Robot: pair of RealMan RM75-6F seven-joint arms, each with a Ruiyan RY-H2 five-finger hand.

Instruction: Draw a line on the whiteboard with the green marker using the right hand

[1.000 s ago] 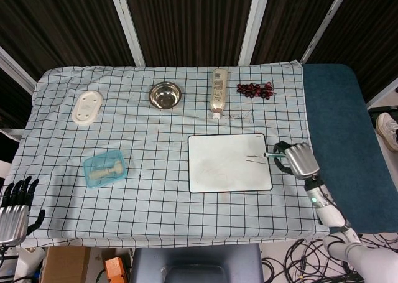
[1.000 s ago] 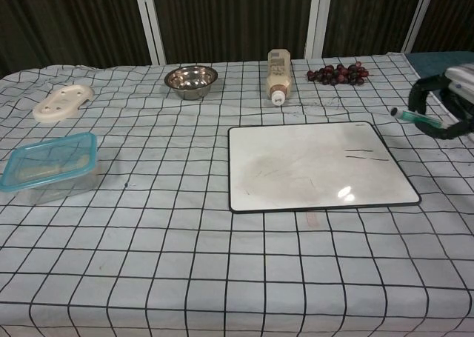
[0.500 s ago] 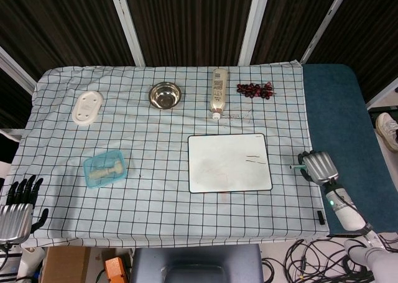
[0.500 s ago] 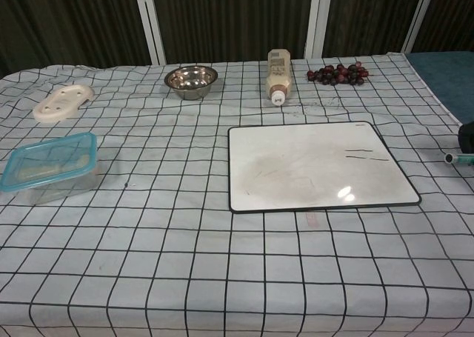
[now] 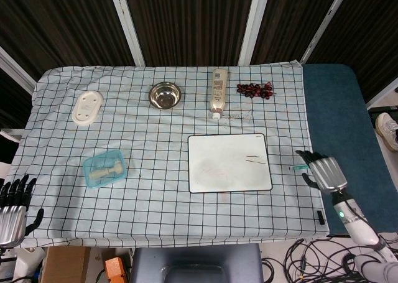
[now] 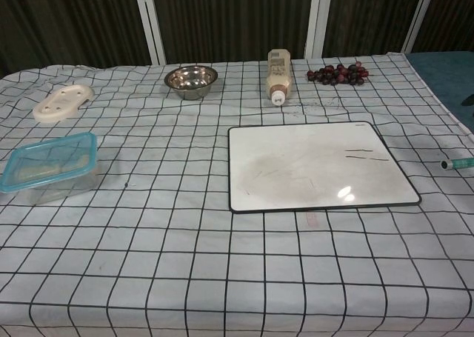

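Green marker (image 6: 458,162) is seen lying flat on the checked cloth (image 5: 155,190), right of the whiteboard (image 5: 229,162) (two short lines are drawn there). Just beside it, the right hand (image 5: 324,173) is spread, holding nothing; the left hand (image 5: 12,205) is likewise spread.

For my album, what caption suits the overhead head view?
Right hand beside the green marker, just off the whiteboard bearing two short lines.

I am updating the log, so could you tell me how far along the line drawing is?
Done: short dark lines show on the whiteboard. In hand: nothing. The green marker lies on the cloth beside the right hand, whose fingers look spread. Left: apparently nothing but moving the arm clear.
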